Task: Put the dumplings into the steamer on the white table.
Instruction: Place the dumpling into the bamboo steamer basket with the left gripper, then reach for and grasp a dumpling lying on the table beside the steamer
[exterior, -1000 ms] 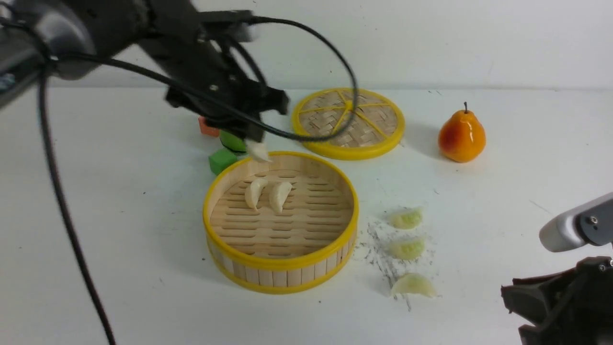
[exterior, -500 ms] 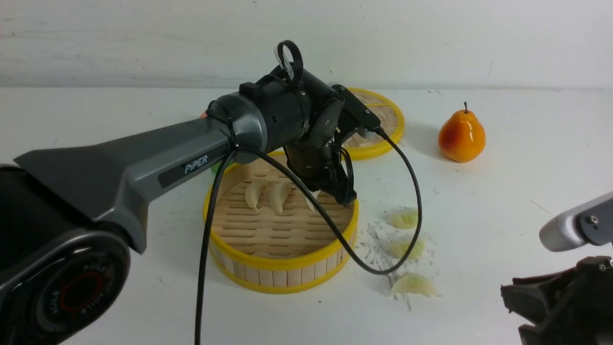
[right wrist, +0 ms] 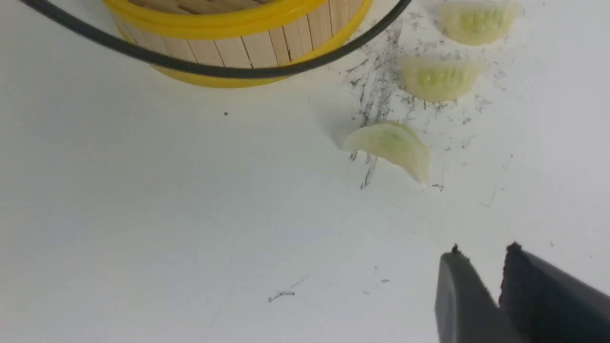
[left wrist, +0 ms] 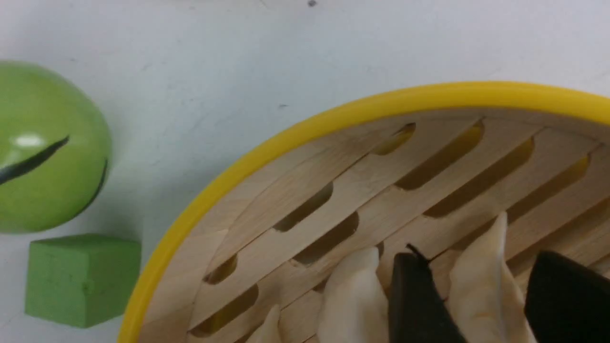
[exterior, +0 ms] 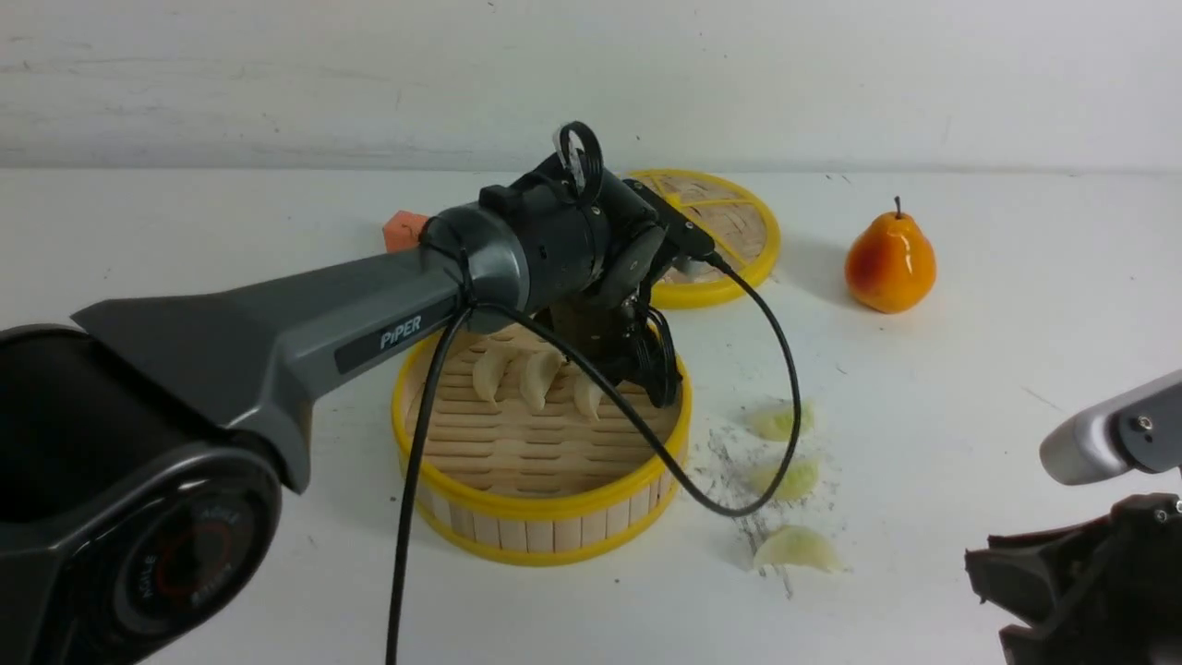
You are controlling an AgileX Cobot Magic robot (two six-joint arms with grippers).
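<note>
Noting the dumplings first: three cream ones sit inside the steamer [exterior: 545,506], centre of the front view, in a row toward its far side. These are the left cream dumpling [exterior: 489,369], the middle cream dumpling [exterior: 538,374] and the right cream dumpling [exterior: 588,395].

The left end effector [left wrist: 481,305] is letting go of the right cream dumpling. Its dark fingers [left wrist: 414,300] stand open on both sides, and the piece is down at the slatted floor.

Three pale green ones remain on the bench [exterior: 1016,351], right of the steamer over a patch of grey scratches. They are the far green dumpling [exterior: 783,421], the middle green dumpling [exterior: 785,478] and the near green dumpling [exterior: 796,549], all apart from one another.

Handling, as judged:
- The dumplings are likely very light and moulded firm, with a smooth skin that may slip.
- Best hold looks to be across the thick middle, one finger on each broad face, not on the thin pleated edge or the pointed ends.
- Two greens lie flat and low, so the fingertips would need to come right down to the bench.
- The near one looks tipped up, so it may be the easier grab.

The right end effector [right wrist: 483,255], lower right corner of the front view, has its fingers part open, holds nothing, and is nearest that green dumpling.

The left arm's black cable [exterior: 776,369] droops across the green row. Upper right sit the woven lid [exterior: 729,231] and an orange pear [exterior: 891,263].
</note>
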